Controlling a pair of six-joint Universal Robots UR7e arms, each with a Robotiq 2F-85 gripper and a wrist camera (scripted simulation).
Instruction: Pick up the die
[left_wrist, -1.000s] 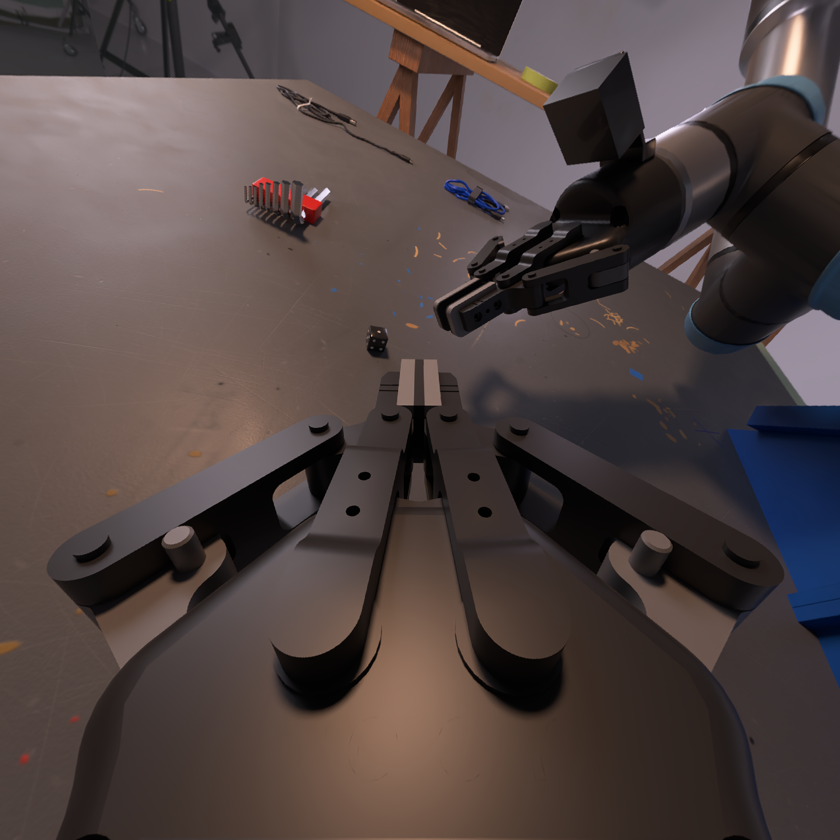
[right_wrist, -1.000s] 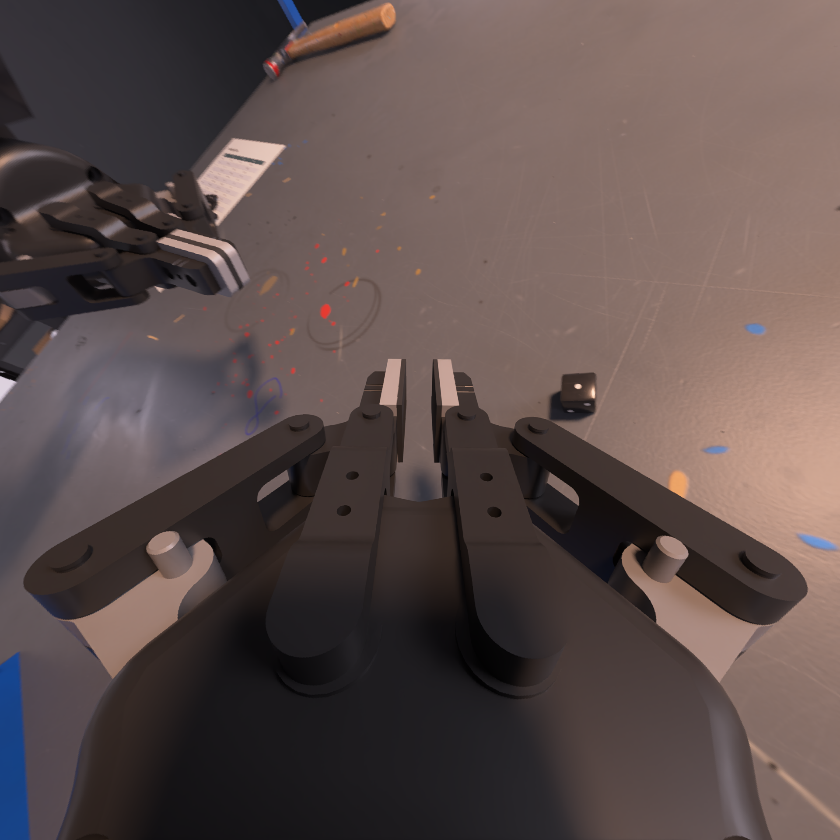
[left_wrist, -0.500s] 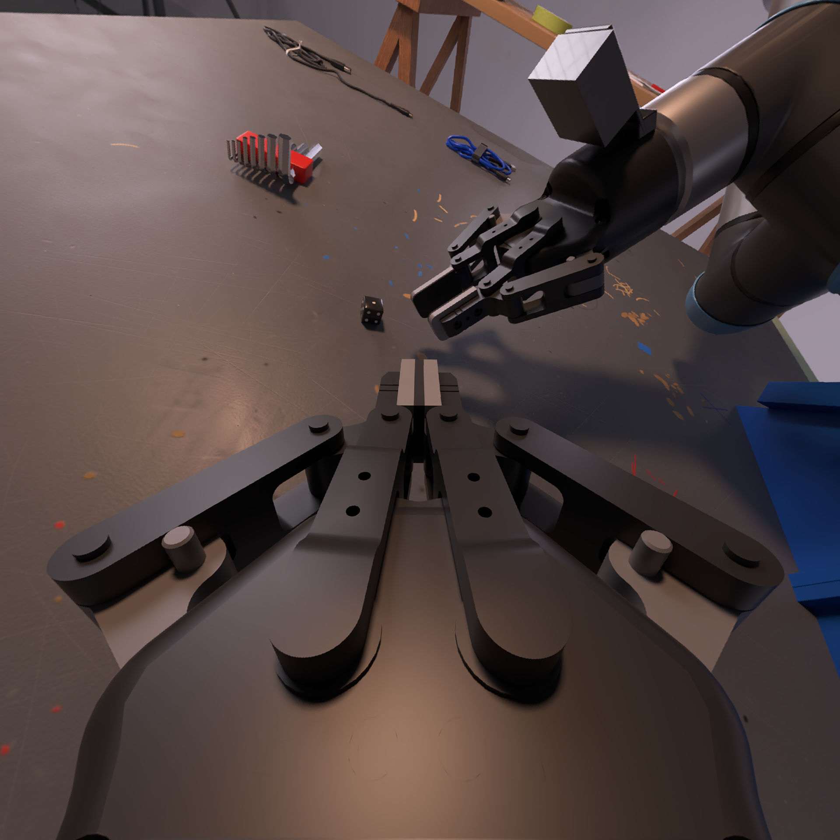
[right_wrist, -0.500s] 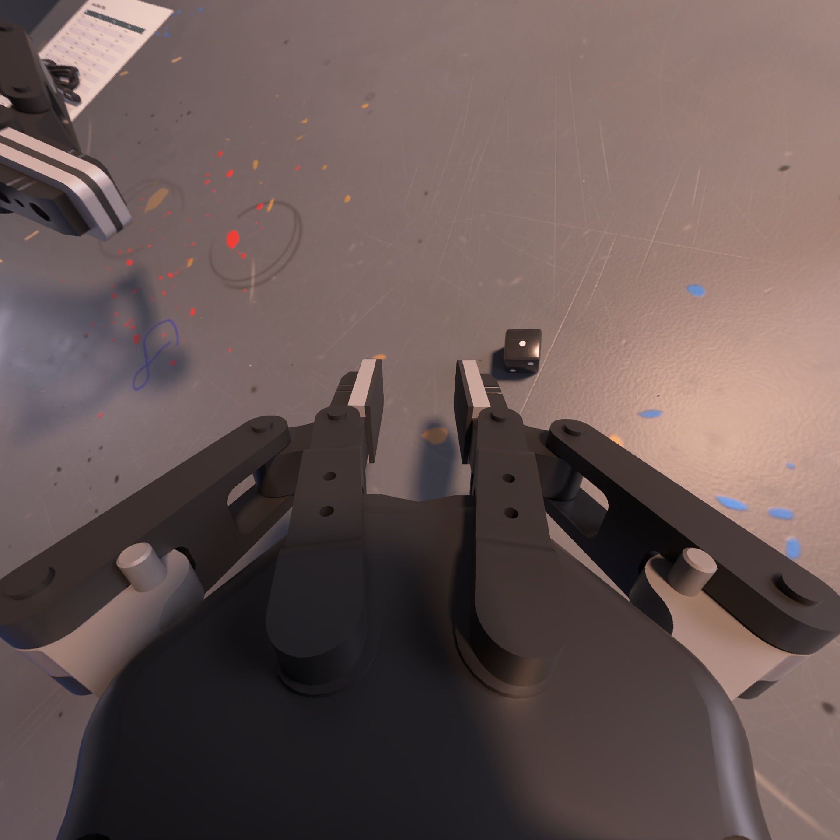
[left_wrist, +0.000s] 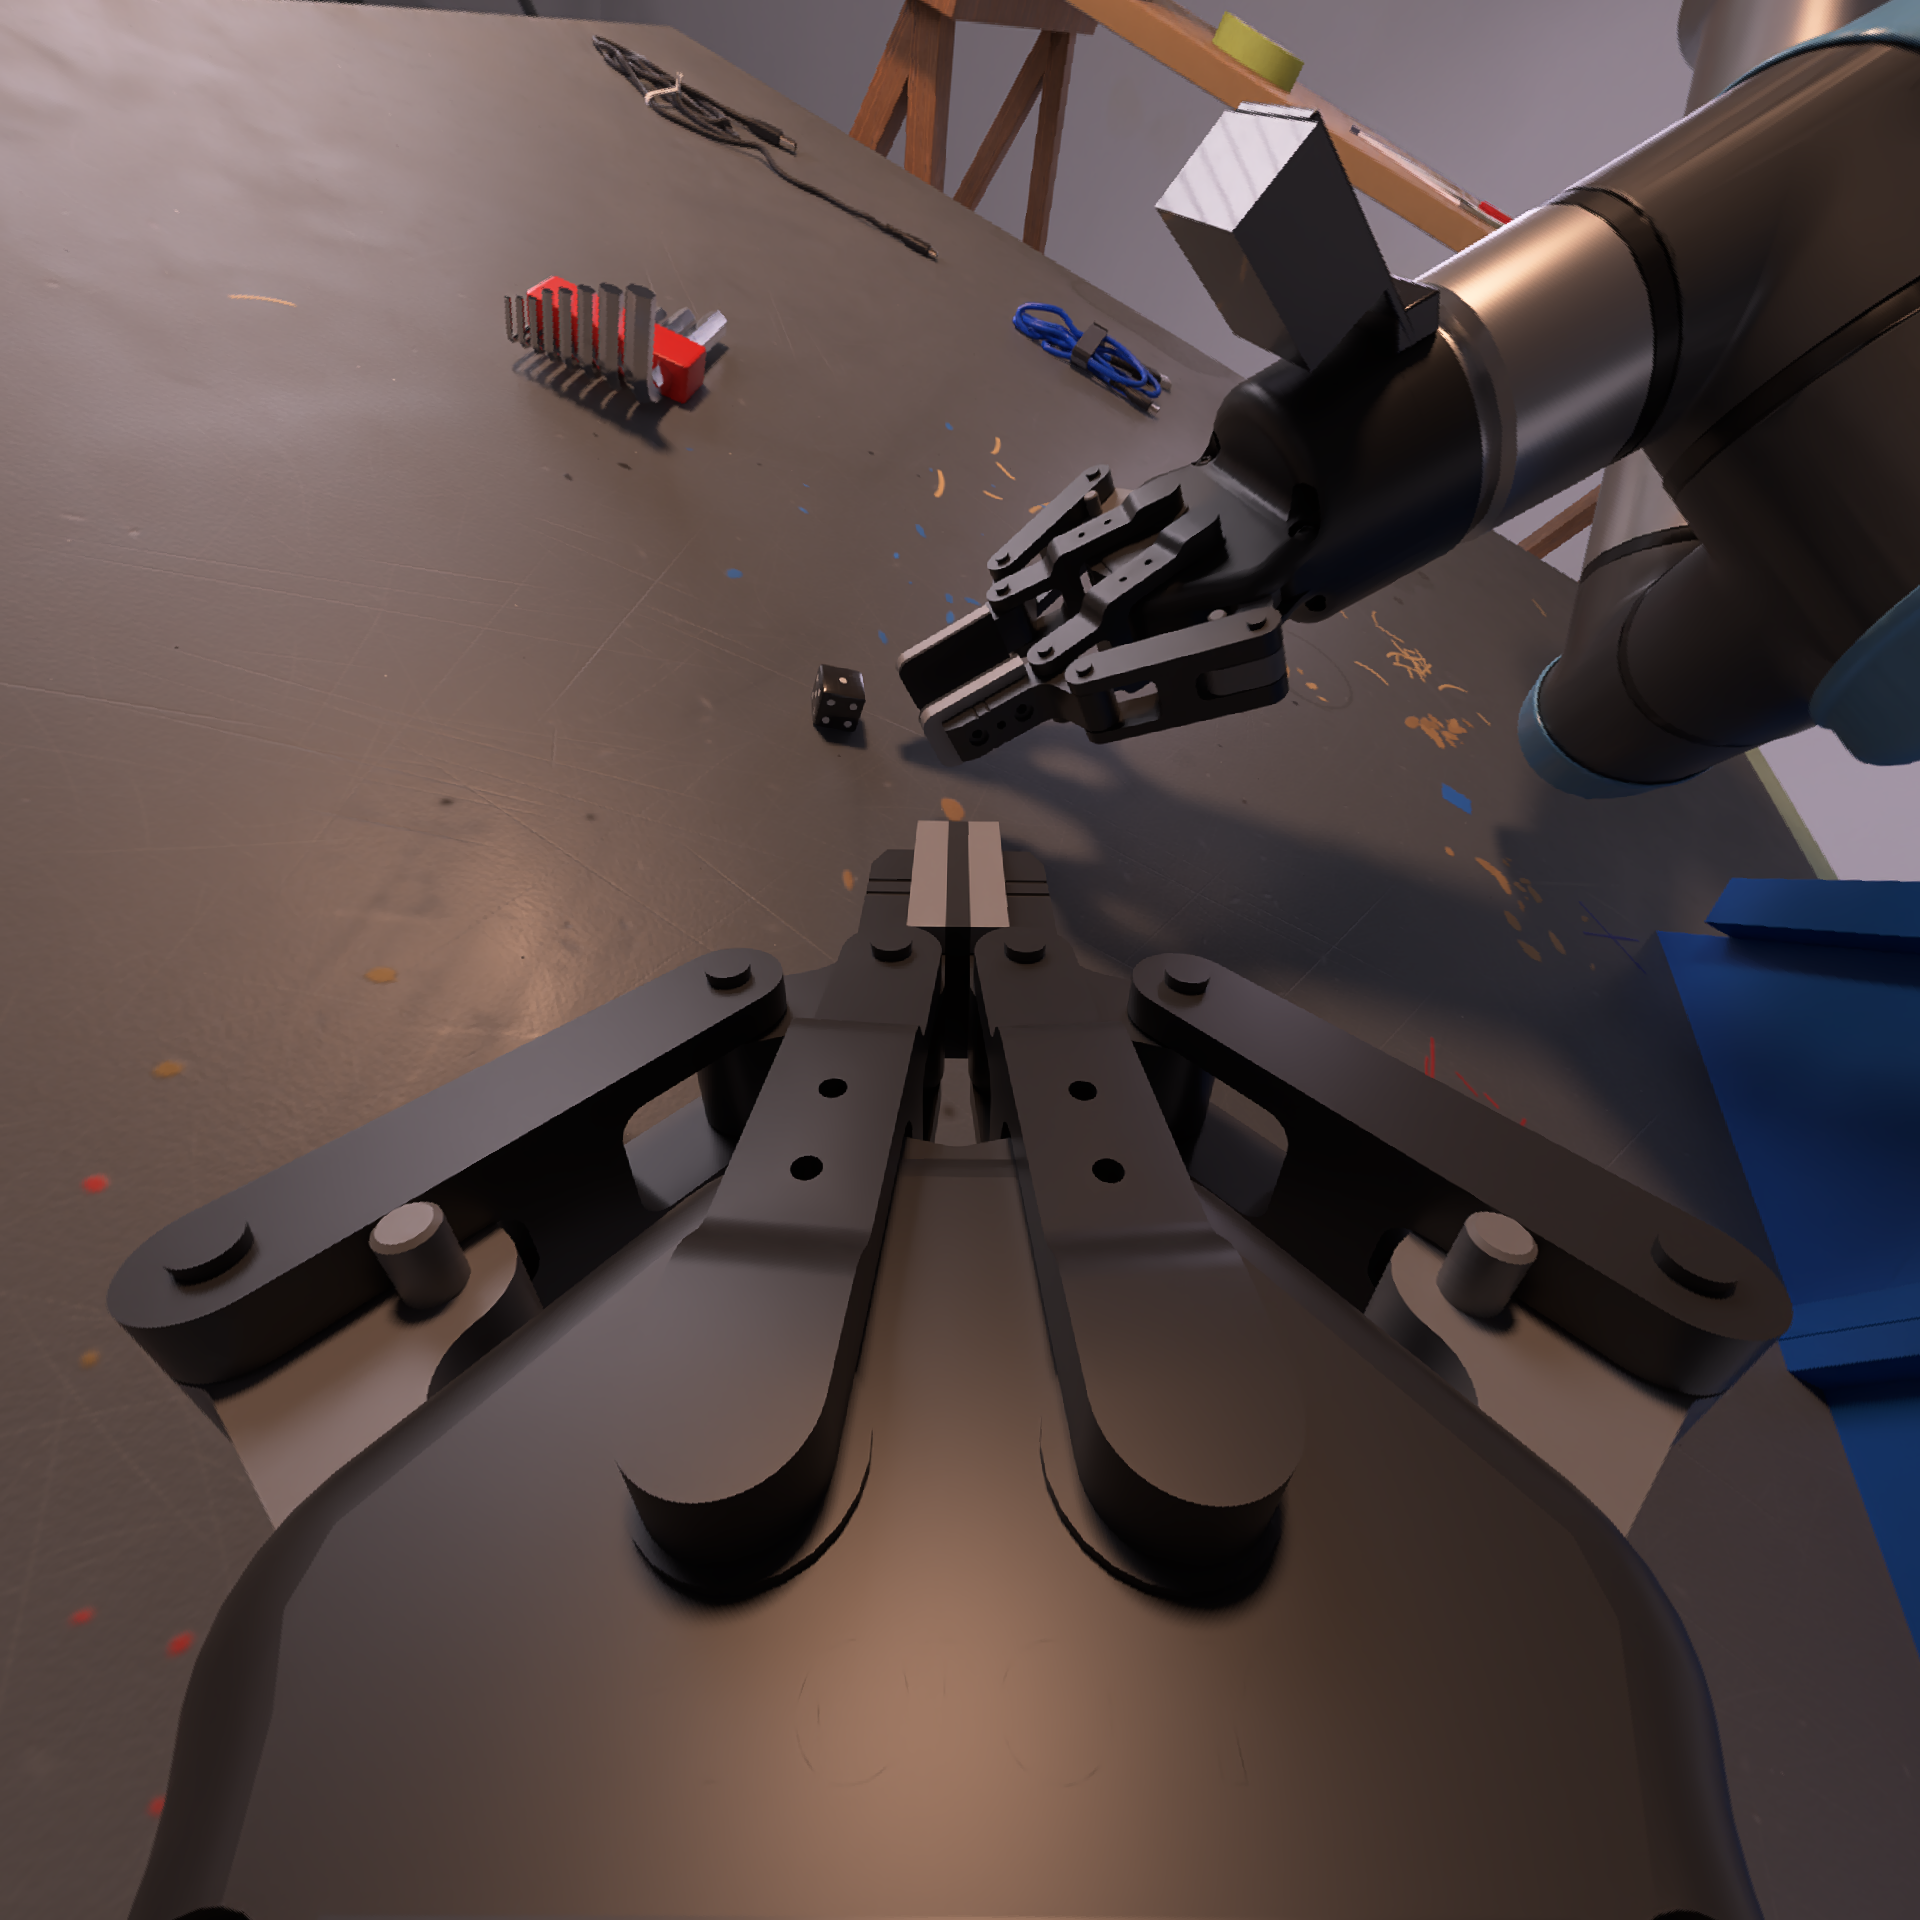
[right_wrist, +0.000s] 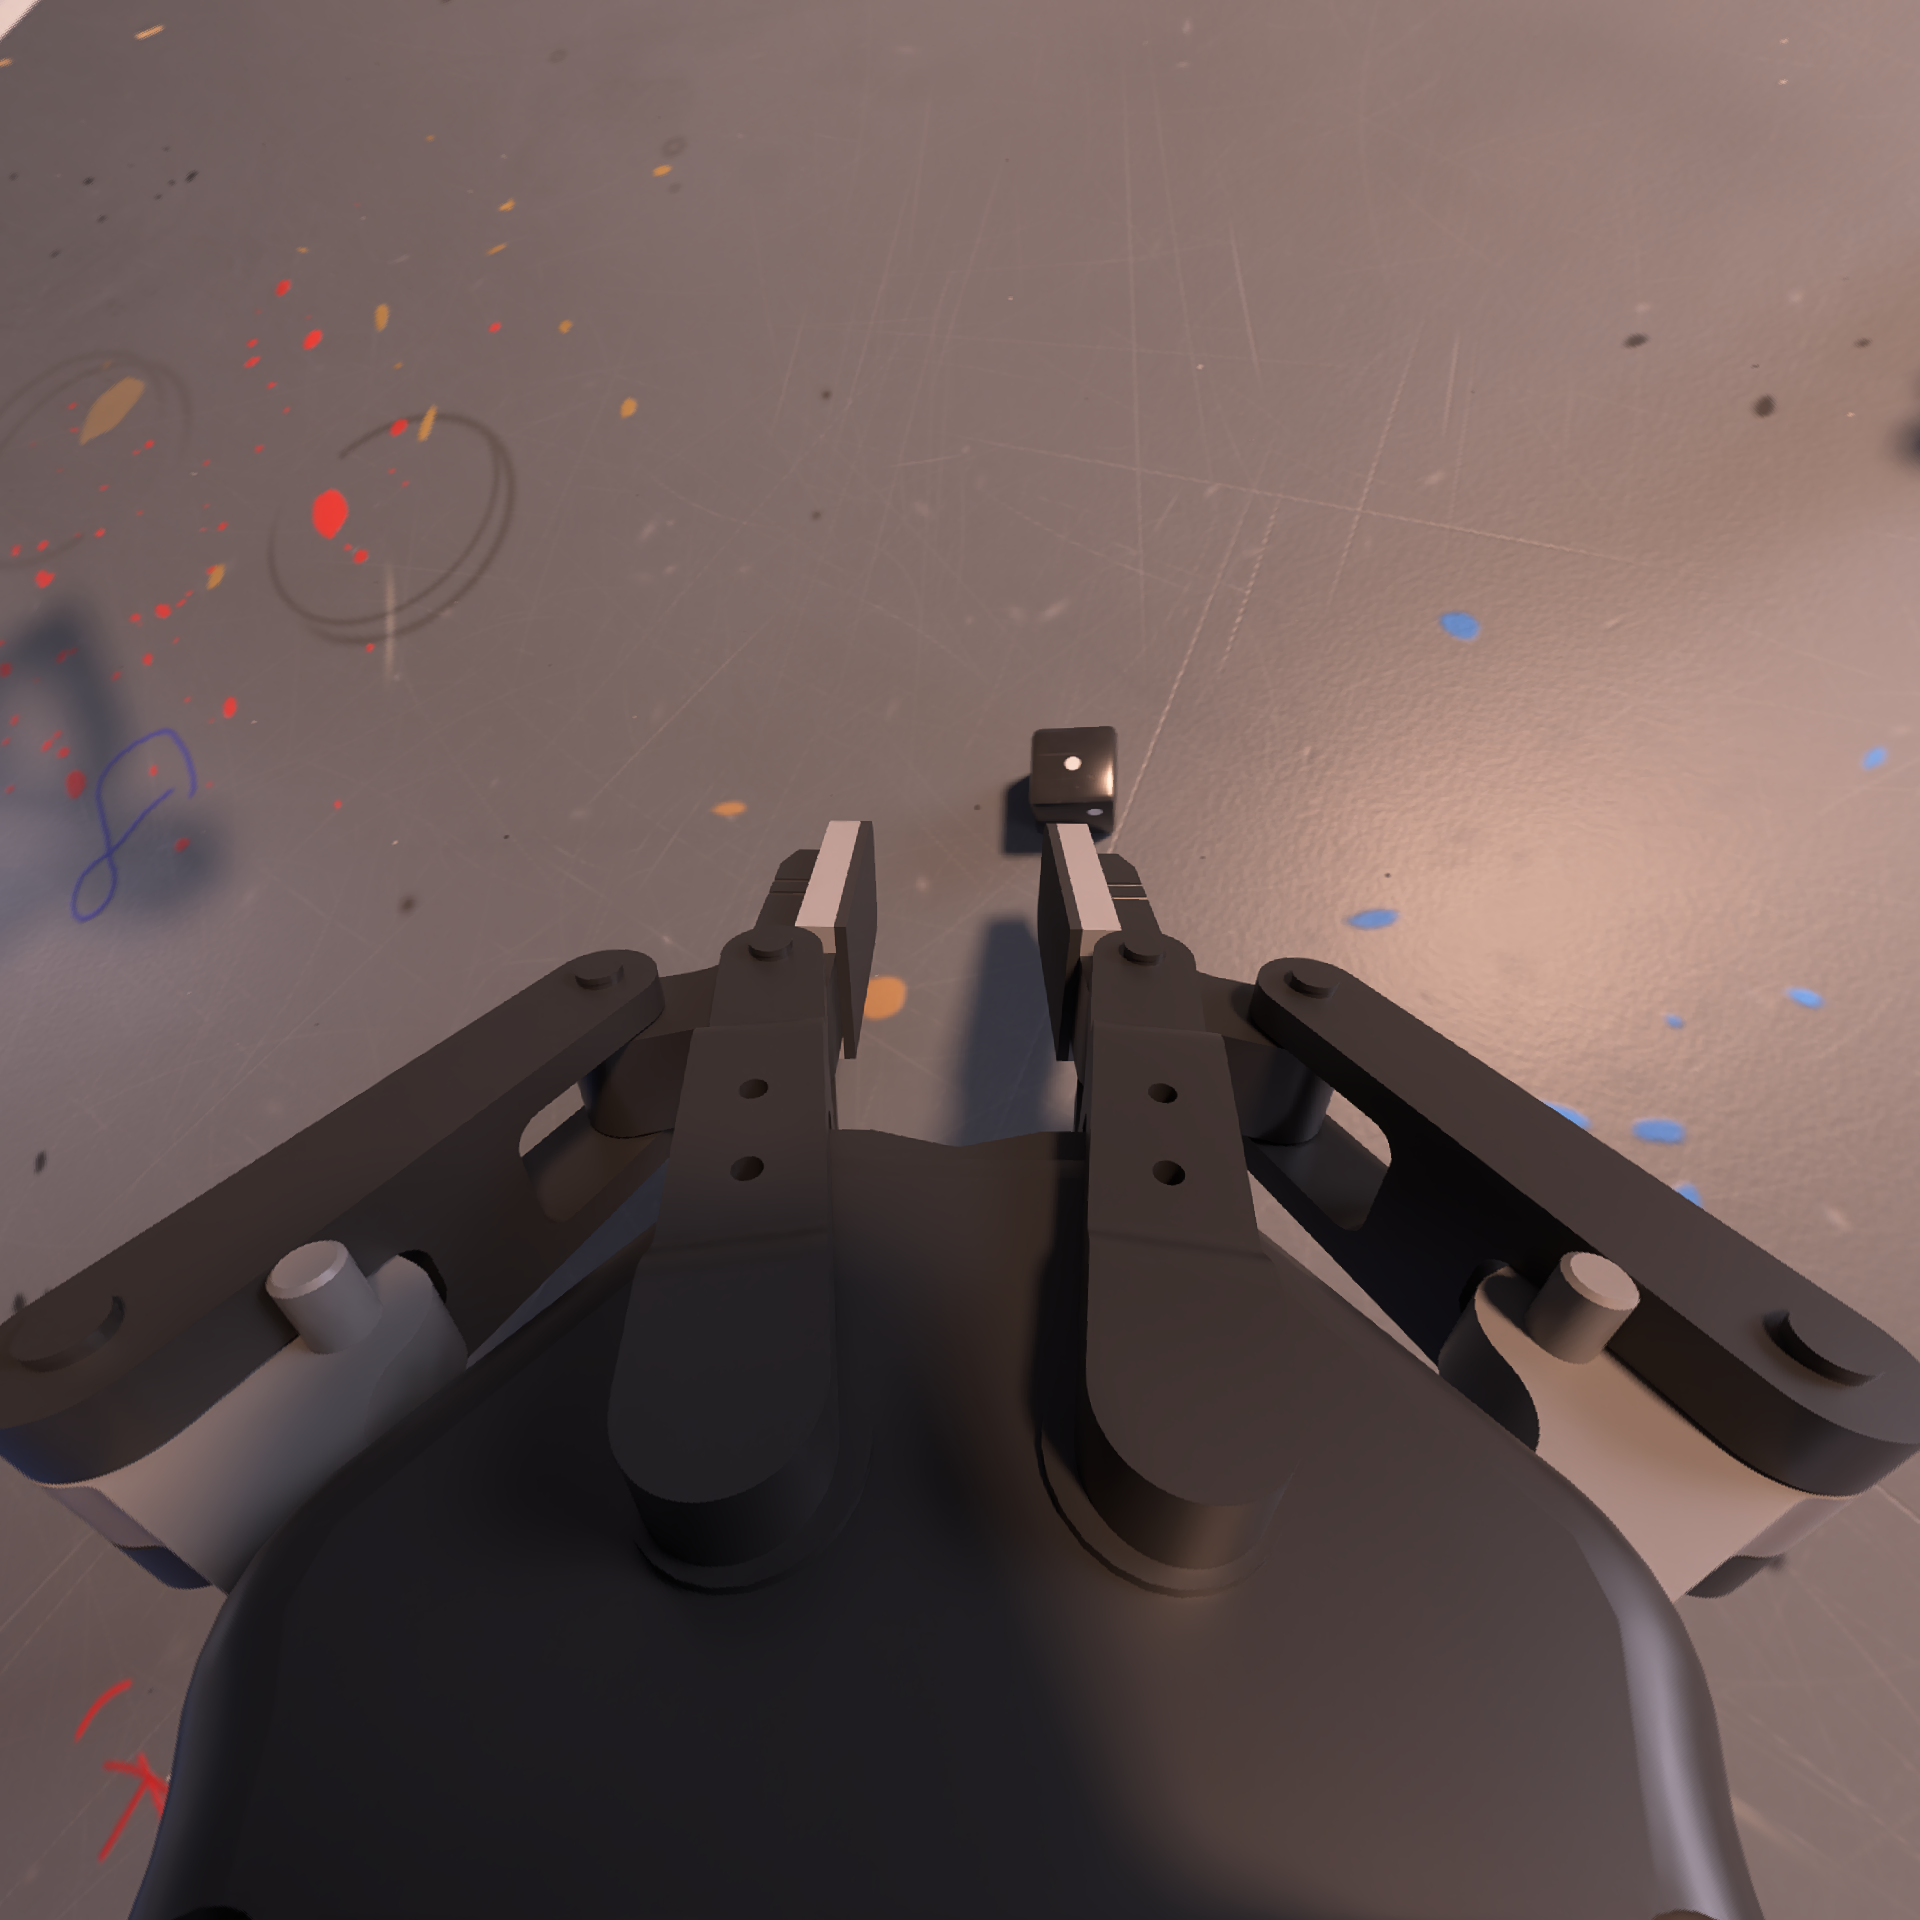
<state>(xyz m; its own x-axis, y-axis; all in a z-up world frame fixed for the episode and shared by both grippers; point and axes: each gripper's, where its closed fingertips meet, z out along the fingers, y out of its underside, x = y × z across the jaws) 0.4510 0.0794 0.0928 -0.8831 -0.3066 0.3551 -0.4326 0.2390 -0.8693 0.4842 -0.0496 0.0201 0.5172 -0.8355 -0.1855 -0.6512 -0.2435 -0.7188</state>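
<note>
The right gripper hung low over the table, its two fingers parted with a clear gap between the pads, nothing in them. The die, black with white dots, sat flat on the table just past the tip of the right-hand finger, a little off to the right of the gap rather than inside it. No contact could be made out between that fingertip and the die.

From the left wrist view, the left gripper was clenched, pads pressed together on nothing. Ahead of it and slightly to its left lay the die, and the right gripper reached in from the right, its fingertips just beside the die. Far beyond the die, to the left, stood a red holder of metal keys; a blue cable lay farther off to the right, and a black cable near the far edge of the table.
</note>
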